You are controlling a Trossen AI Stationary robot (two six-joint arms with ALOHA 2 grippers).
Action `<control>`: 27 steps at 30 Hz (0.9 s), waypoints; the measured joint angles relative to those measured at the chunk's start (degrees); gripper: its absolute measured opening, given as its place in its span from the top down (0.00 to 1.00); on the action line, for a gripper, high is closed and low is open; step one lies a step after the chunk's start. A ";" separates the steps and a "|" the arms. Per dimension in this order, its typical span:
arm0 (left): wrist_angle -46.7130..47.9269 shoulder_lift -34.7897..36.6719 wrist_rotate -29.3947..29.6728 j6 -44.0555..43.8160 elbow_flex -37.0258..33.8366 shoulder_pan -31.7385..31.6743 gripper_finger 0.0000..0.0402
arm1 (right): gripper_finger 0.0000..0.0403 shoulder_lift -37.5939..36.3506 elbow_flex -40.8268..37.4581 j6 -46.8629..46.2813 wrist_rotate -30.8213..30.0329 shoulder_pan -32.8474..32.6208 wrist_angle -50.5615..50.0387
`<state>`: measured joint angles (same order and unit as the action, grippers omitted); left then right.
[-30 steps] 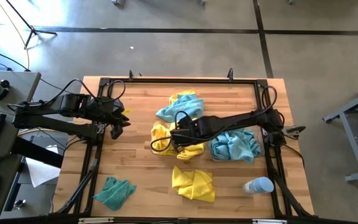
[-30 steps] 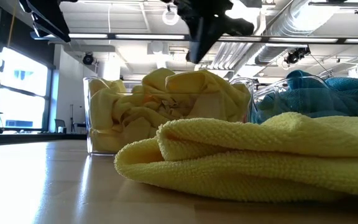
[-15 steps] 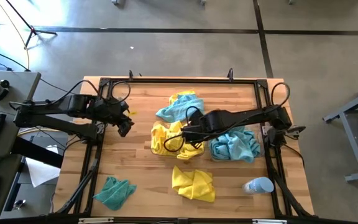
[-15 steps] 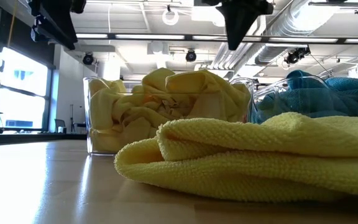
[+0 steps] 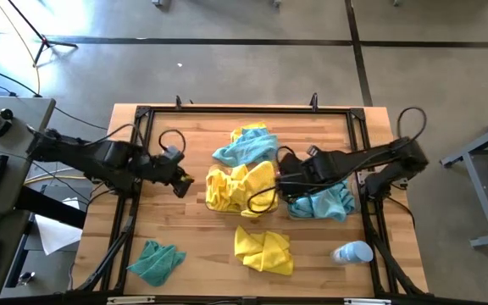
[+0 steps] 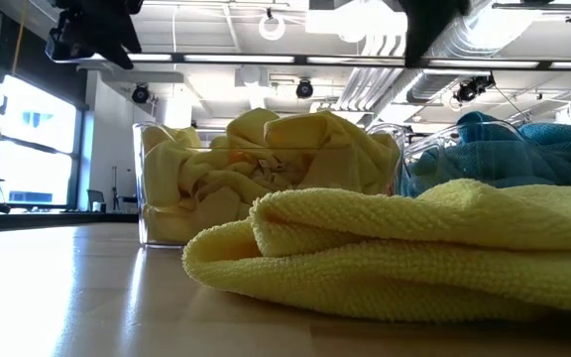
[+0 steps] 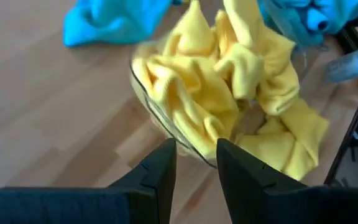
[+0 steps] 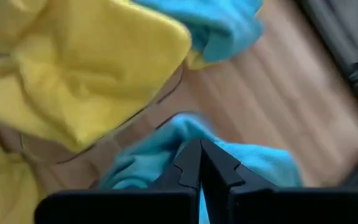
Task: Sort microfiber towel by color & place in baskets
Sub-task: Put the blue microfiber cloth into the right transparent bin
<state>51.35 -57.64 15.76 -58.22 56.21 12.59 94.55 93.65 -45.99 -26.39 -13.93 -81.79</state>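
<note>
Microfiber towels spread over the wooden table, placed here against one landmark, the yellow-filled basket at the table's middle. Heaped with yellow cloths above its clear walls, most likely because the yellow sorting is well along. Just beside it on the right arm's side, the second basket with teal-blue towels, colours kept apart as the task asks. Beyond the yellow basket toward the far edge, a teal towel lying over a yellow one, both unsorted. On its near side, a loose yellow towel, and farther toward the near left corner a loose teal towel. Near the right front corner, a white and light-blue bottle, no part of the sorting

Right gripper above the gap between the two baskets, fingers pressed together and carrying nothing, seemingly done with a drop. Left gripper just beside the yellow basket on its left side, fingers parted and empty, pointed at the basket's rim, probably poised for a next pick. Four loose towels left by this count; the overlapped pair at the far edge likely the trickiest, since a pinch there could lift both colours at once
</note>
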 joint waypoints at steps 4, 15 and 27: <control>-1.77 -2.78 0.45 -4.72 0.00 3.61 0.75 | 1.00 -10.66 -13.99 -0.20 2.96 -0.02 12.13; -1.49 -10.74 -0.70 -22.16 1.49 10.71 0.75 | 1.00 -35.54 -35.76 -0.92 3.08 0.04 28.68; 9.01 -22.55 -5.00 -41.45 10.54 21.77 0.75 | 1.00 -42.46 -41.39 -3.18 4.45 0.04 30.25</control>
<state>60.37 -80.19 10.76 -99.67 66.75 34.36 52.10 52.26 -49.17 -21.94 -13.89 -51.54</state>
